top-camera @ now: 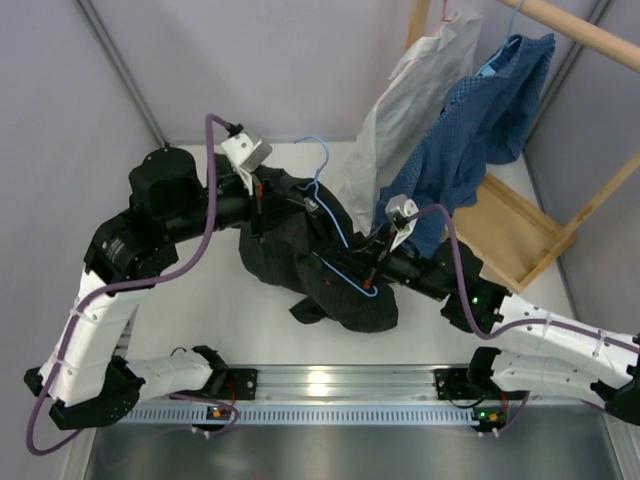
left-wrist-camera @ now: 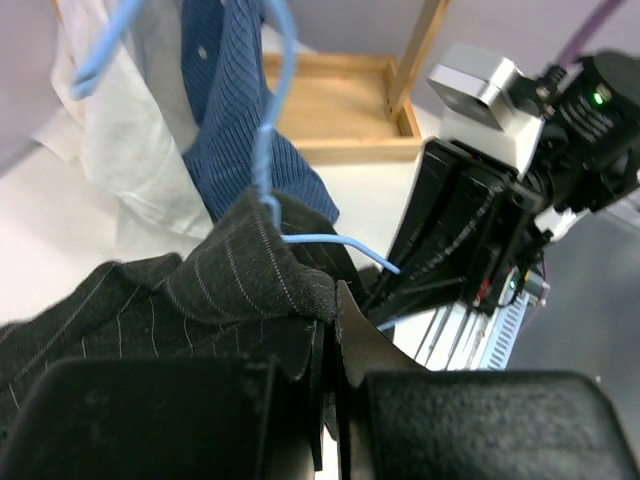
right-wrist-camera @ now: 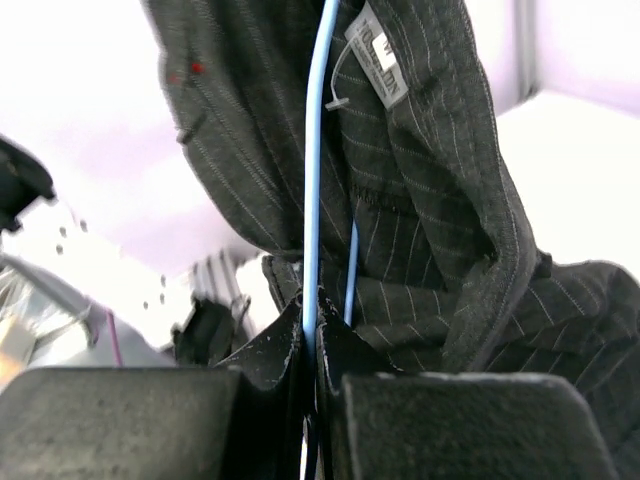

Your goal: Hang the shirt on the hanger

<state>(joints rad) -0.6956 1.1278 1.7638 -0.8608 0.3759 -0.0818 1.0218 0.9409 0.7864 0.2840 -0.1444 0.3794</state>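
Filling most of the overhead view, the white desk [top-camera: 200, 300] carries a wooden rack [top-camera: 520, 235] at its far right corner. A white shirt [top-camera: 400, 110] and a blue dotted shirt [top-camera: 480, 120] hang side by side from the rack.

The black shirt [top-camera: 290, 250] is held up bunched in the air above the middle of the desk, between the two arms and just in front of the hanging clothes. The thin light-blue hanger [top-camera: 338, 228] runs diagonally across the top of it. Its hook points toward the back of the desk, and part of the wire is tucked under the dark cloth.

The left tool [left-wrist-camera: 330, 330] is pinched narrow on a raised fold of the shirt, at its left side. The right tool [right-wrist-camera: 310, 310] is clamped tight on the blue wire at the shirt's right side, with dark cloth pressed against its fingers. A small white label [right-wrist-camera: 378, 62] shows inside the shirt, just beside the wire.
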